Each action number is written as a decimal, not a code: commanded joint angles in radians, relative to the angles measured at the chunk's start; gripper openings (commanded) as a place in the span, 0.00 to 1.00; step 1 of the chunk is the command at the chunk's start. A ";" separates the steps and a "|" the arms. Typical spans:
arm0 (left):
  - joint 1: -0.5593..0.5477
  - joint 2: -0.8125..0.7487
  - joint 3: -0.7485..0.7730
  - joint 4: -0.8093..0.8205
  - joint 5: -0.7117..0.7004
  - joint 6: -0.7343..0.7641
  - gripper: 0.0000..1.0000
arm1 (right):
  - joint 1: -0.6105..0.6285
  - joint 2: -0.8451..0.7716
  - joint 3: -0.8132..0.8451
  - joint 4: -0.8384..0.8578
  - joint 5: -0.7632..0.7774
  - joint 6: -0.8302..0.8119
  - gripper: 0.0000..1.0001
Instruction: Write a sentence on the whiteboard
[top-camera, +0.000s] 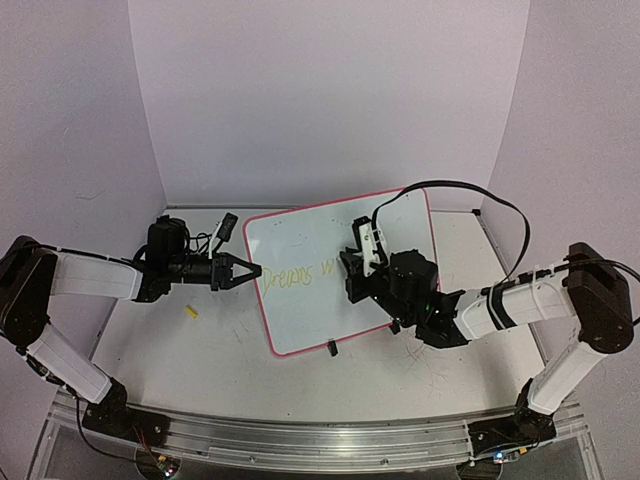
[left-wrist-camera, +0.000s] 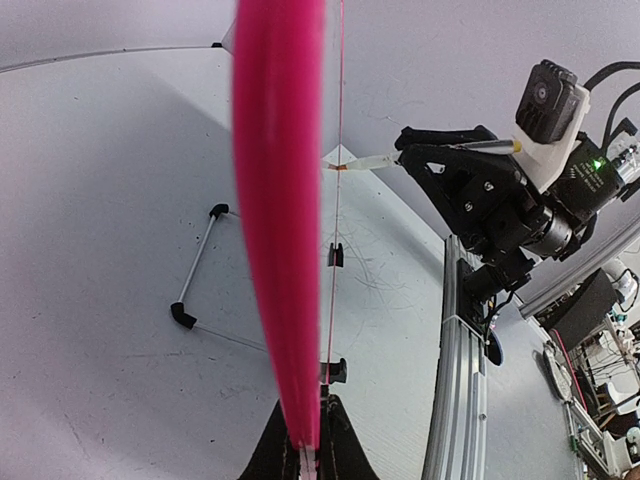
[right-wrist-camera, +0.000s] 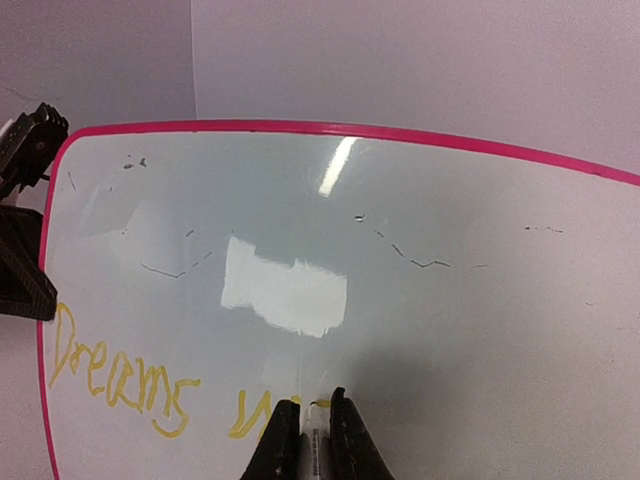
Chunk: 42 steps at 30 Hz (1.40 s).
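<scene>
From above: clamping the left rim of the whiteboard (top-camera: 300, 235) with the left fingers (top-camera: 240, 270); holding the right fingers (top-camera: 355, 268) at its face, just right of the yellow sentence (top-camera: 295, 275), reading "Dreams w".

Left wrist: pinching the pink rim edge-on; showing side-on the marker (left-wrist-camera: 365, 162) nipped in the right fingers, tip touching the board, plus the stand legs (left-wrist-camera: 195, 275).

Right wrist: pressed tight around the marker, facing the writing.
</scene>
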 joint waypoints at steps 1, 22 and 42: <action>-0.021 -0.004 0.018 -0.005 -0.026 0.066 0.00 | -0.001 0.002 0.016 -0.006 -0.029 0.019 0.00; -0.022 -0.004 0.022 -0.007 -0.025 0.062 0.00 | 0.012 -0.026 -0.031 -0.059 -0.007 0.082 0.00; -0.022 0.001 0.028 -0.010 -0.020 0.062 0.00 | 0.012 -0.014 -0.005 -0.025 0.109 0.060 0.00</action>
